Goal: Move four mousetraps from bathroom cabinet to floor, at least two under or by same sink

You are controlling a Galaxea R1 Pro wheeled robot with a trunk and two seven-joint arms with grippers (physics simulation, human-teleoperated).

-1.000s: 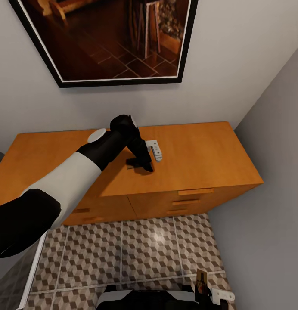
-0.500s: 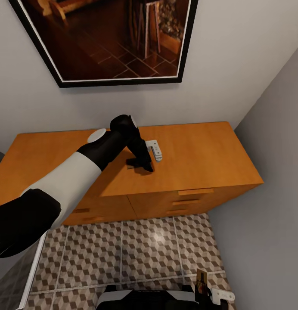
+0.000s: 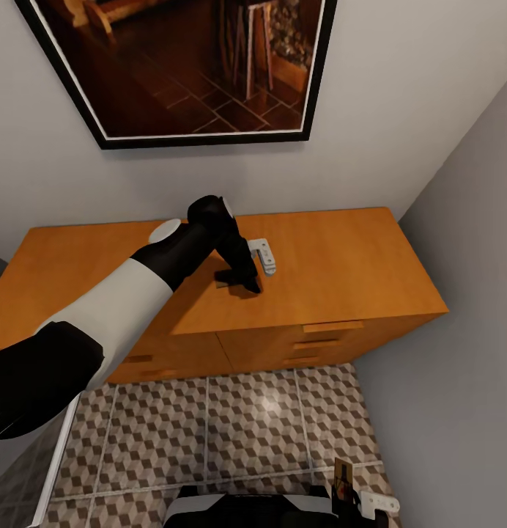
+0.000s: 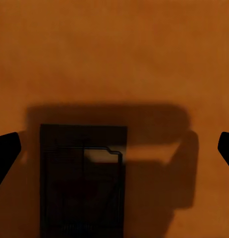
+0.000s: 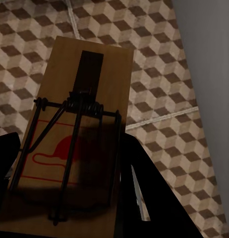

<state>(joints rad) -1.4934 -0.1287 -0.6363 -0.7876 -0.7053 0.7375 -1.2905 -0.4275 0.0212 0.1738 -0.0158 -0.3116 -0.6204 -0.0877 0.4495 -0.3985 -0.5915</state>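
The orange-brown cabinet (image 3: 341, 257) stands against the back wall. My left gripper (image 3: 242, 284) is lowered onto its top, open, with its fingertips (image 4: 5, 153) spread wide. A mousetrap (image 4: 82, 181) lies flat on the cabinet top (image 4: 114, 49) in the gripper's shadow, between the fingertips and nearer one of them; a sliver of it (image 3: 221, 283) shows beside the gripper. Low at my right side, my right gripper (image 3: 346, 499) is shut on a second mousetrap (image 5: 77, 124), a tan board with a wire frame and red mark, which sticks up (image 3: 343, 475) above the bathroom floor (image 3: 253, 418).
A dark-framed picture (image 3: 187, 66) hangs on the wall above the cabinet. A grey side wall (image 3: 459, 367) closes in at the right. A white-edged glass panel (image 3: 41, 469) stands at the lower left. Drawer fronts (image 3: 312, 345) face the tiled floor.
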